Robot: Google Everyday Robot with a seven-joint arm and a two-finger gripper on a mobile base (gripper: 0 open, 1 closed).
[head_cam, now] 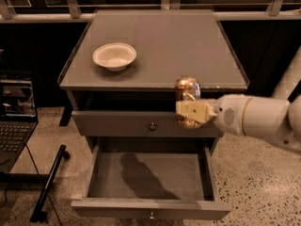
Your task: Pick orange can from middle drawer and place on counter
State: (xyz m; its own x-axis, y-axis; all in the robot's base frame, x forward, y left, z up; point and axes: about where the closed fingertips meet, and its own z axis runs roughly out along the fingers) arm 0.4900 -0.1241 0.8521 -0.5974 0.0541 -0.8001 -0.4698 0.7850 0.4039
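Note:
My gripper (189, 111) is shut on the orange can (187, 89) and holds it upright in the air. The can is at the height of the counter's front edge, in front of the closed upper drawer (141, 124). The middle drawer (149, 178) is pulled open below and its grey inside holds only the arm's shadow. The counter (188, 46) is a flat grey top just behind the can. My white arm (256, 119) reaches in from the right.
A white bowl (114, 56) sits on the left part of the counter. A laptop (16, 114) stands on a low stand at the left, with a dark bar on the floor beside the cabinet. A white pipe (289, 79) runs at the right.

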